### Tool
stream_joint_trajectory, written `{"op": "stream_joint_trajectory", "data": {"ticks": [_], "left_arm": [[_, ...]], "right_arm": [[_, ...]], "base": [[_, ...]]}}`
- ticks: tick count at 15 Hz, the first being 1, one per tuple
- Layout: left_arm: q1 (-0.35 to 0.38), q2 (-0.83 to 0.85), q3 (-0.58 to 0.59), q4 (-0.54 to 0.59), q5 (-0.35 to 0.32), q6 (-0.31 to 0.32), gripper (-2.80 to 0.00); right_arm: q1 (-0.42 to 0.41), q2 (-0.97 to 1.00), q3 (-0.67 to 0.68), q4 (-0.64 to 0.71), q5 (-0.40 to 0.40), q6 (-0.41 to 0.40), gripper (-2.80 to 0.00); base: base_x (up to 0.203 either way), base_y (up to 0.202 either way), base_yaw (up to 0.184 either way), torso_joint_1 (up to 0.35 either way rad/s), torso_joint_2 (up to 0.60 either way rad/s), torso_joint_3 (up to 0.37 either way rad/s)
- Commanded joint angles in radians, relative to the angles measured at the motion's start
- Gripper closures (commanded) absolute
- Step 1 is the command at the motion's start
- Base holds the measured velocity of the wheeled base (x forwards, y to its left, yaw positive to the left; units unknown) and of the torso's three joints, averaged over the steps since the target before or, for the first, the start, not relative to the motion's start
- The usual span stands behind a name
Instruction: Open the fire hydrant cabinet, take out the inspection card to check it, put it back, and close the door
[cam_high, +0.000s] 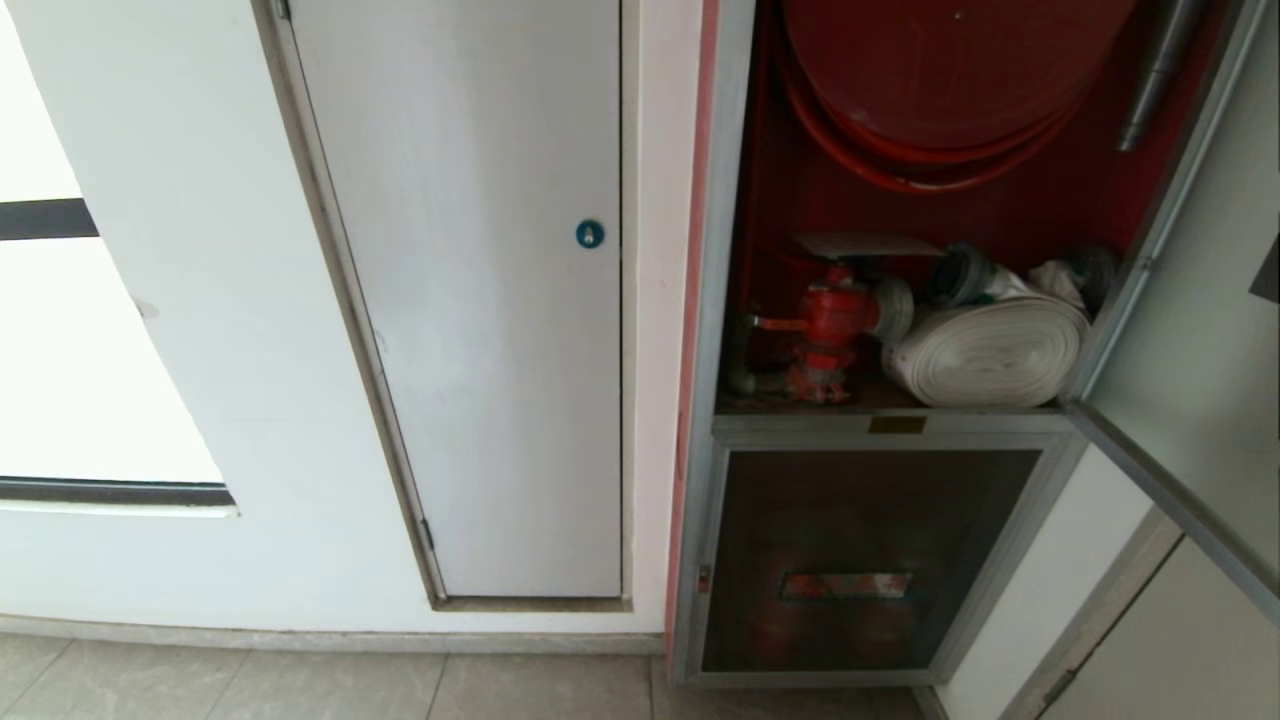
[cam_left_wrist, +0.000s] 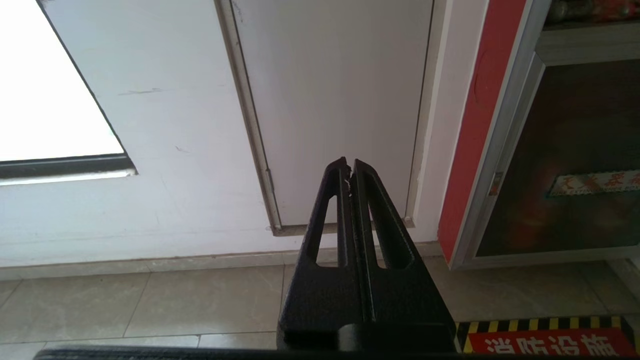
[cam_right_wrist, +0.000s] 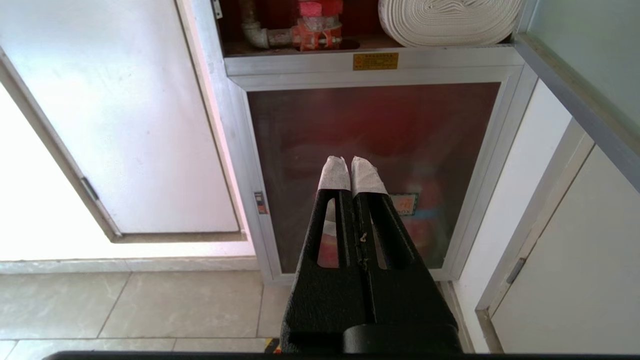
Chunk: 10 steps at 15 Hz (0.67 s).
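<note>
The fire hydrant cabinet (cam_high: 716, 300) stands open, showing its red inside, the red hose reel (cam_high: 950, 70), the red valve (cam_high: 835, 315) and the rolled white hose (cam_high: 990, 350). The door (cam_high: 1200, 350) is swung out to the right. A pale flat inspection card (cam_high: 865, 245) lies on top of the valve. Neither gripper shows in the head view. My left gripper (cam_left_wrist: 349, 167) is shut and empty, low before the white wall panel. My right gripper (cam_right_wrist: 351, 162), with white-taped fingertips, is shut and empty, low in front of the lower dark glass pane (cam_right_wrist: 370, 130).
Left of the cabinet is a plain white panel with a blue round lock (cam_high: 589, 234). A small brass plate (cam_right_wrist: 375, 61) sits on the frame. The open door's lower edge (cam_right_wrist: 575, 95) juts out on the right. A yellow-black striped floor marking (cam_left_wrist: 545, 340) lies below.
</note>
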<state>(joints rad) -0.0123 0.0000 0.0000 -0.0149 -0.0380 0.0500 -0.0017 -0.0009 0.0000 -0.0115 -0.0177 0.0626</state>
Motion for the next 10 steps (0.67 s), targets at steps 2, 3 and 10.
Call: {"op": "stream_joint_trajectory", "data": {"ticks": [2,3,10], "left_arm": [[0.000,0.000,0.012,0.000,0.000,0.001,0.00],[0.000,0.000,0.012,0.000,0.000,0.001,0.00],[0.000,0.000,0.012,0.000,0.000,0.001,0.00]], "right_arm": [[0.000,0.001,0.003,-0.001,-0.001,0.000,0.00],[0.000,0.001,0.002,-0.001,-0.001,0.000,0.00],[0.000,0.001,0.002,-0.001,-0.001,0.000,0.00]], "base": [[0.000,0.000,0.000,0.000,0.00,0.000],[0.000,0.000,0.000,0.000,0.00,0.000],[0.000,0.000,0.000,0.000,0.00,0.000]]}}
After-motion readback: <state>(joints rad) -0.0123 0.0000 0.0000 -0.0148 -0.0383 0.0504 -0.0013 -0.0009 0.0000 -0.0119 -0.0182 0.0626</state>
